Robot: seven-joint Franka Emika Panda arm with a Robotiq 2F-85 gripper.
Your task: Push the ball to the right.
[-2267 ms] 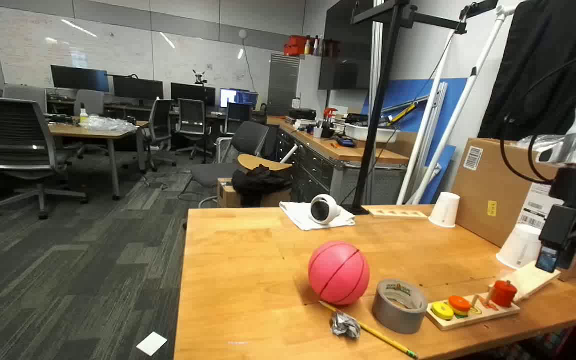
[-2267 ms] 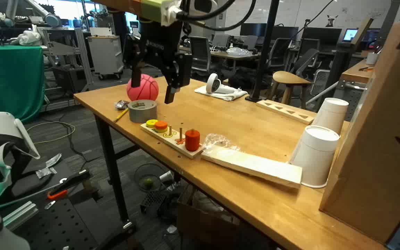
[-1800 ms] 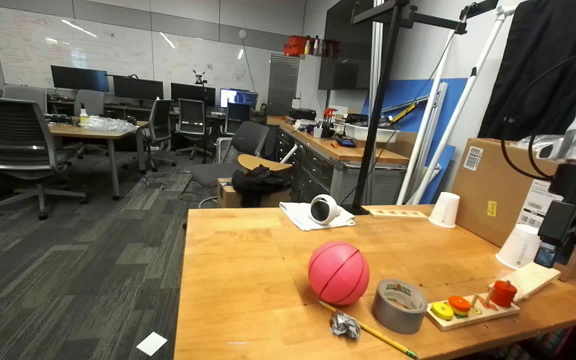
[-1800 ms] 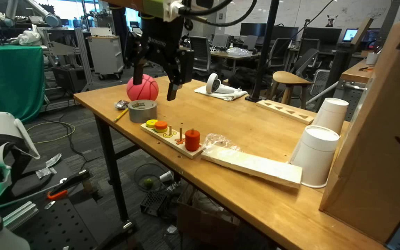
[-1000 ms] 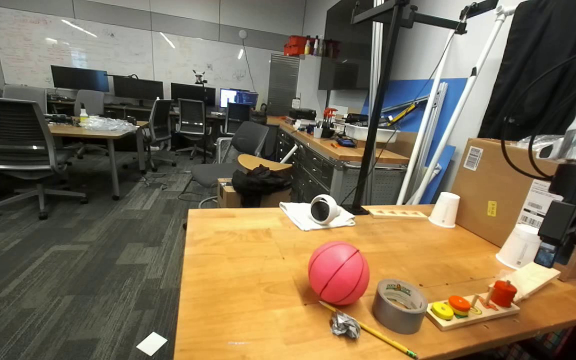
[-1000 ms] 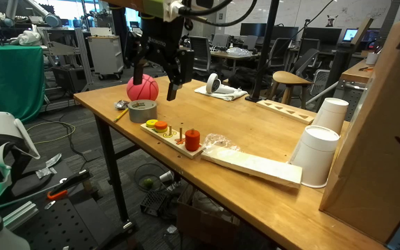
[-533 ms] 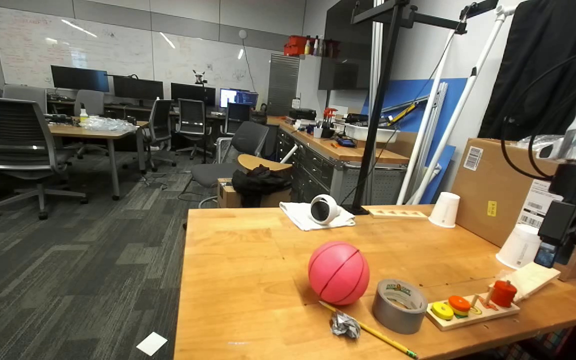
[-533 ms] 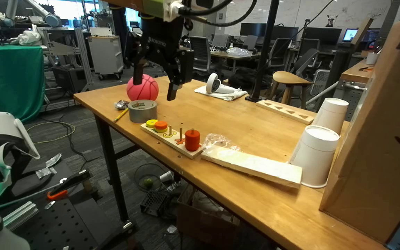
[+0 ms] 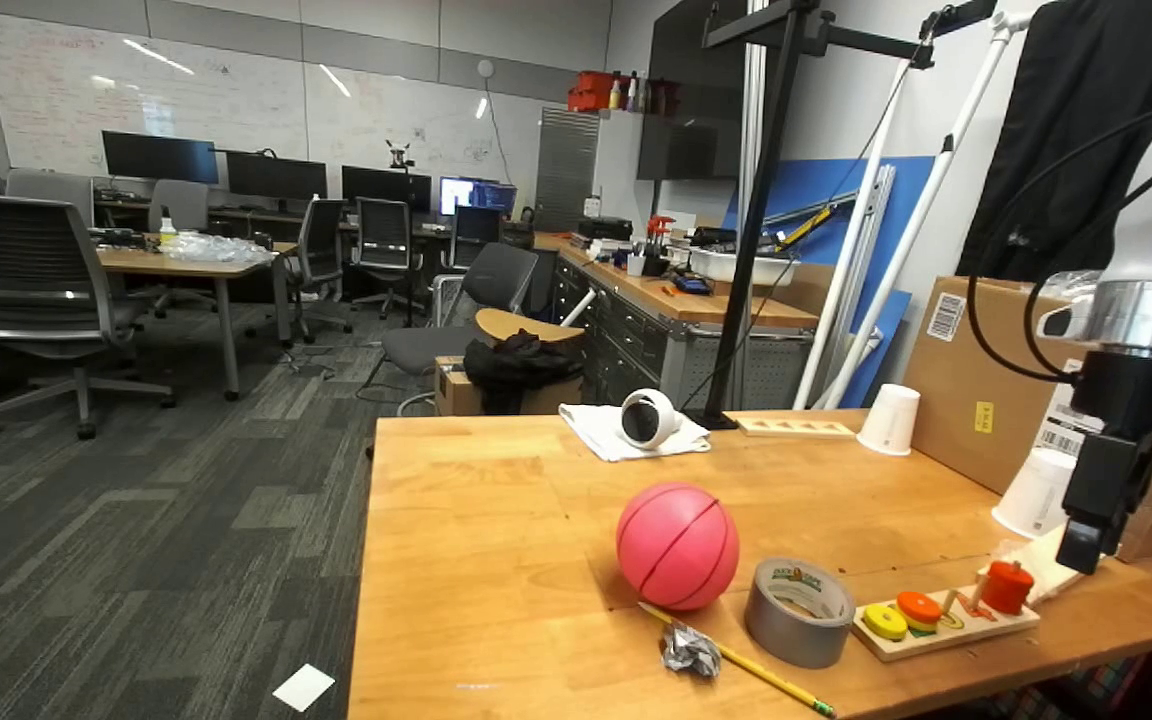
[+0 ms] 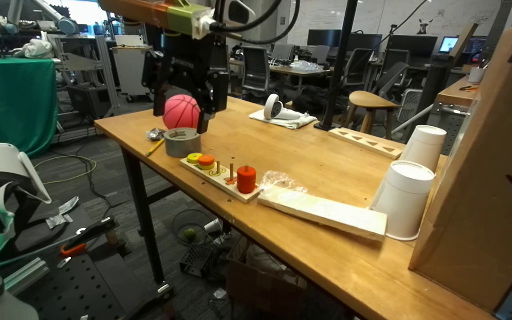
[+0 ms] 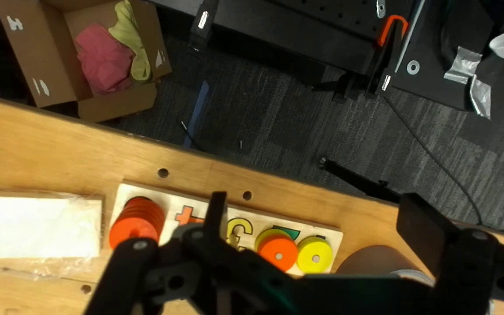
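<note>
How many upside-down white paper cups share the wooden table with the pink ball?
2 in both exterior views: the farther white paper cup by the far end of the brown cardboard box, the nearer cup along its side. Nested ones would be hidden.

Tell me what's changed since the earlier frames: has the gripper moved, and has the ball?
The gripper has shifted left and slightly lower in both exterior views. It stays open; nothing was taken hold of or let go. The ball has not visibly moved, and the tape, pencil, foil and ring toy lie as before.
</note>
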